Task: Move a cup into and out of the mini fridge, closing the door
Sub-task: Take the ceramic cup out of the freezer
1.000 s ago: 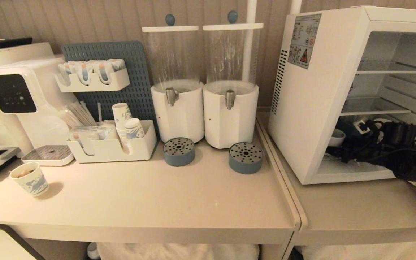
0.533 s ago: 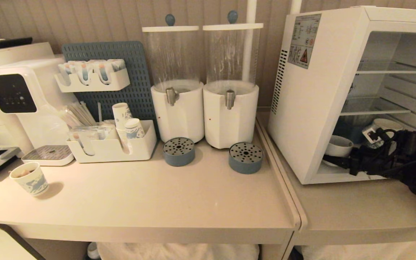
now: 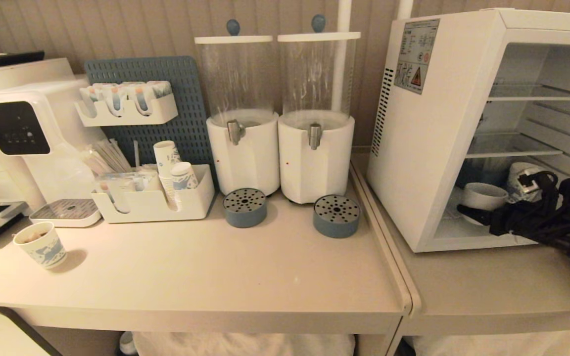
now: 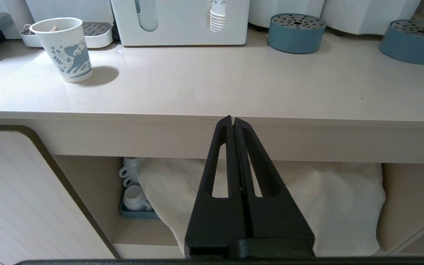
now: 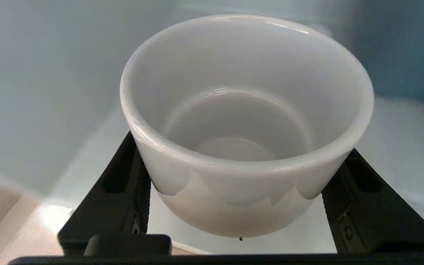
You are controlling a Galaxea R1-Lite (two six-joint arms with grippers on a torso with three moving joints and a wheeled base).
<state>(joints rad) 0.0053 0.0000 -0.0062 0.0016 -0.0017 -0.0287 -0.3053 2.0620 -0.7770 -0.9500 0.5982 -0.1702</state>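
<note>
Comparing with a second ago, I see my right gripper (image 3: pixel 468 210) has drawn back toward the mouth of the mini fridge (image 3: pixel 433 123), and the cup (image 3: pixel 483 196) has come with it: then it sat deep by the fridge's left inner wall, half hidden behind the arm, now it shows whole, closer to the fridge's front opening, above the fridge floor beneath the lower wire shelf (image 3: pixel 510 147). In the right wrist view the two black fingers (image 5: pixel 123 184) press the cup (image 5: pixel 245 121) on either side, so I read it as clamped on the cup, which stands upright and looks empty. My left gripper (image 4: pixel 234 123) hangs below the counter edge (image 4: pixel 212 119), well apart from the fridge, its fingers pressed together on nothing. Everything else outside the fridge looks unchanged.
</note>
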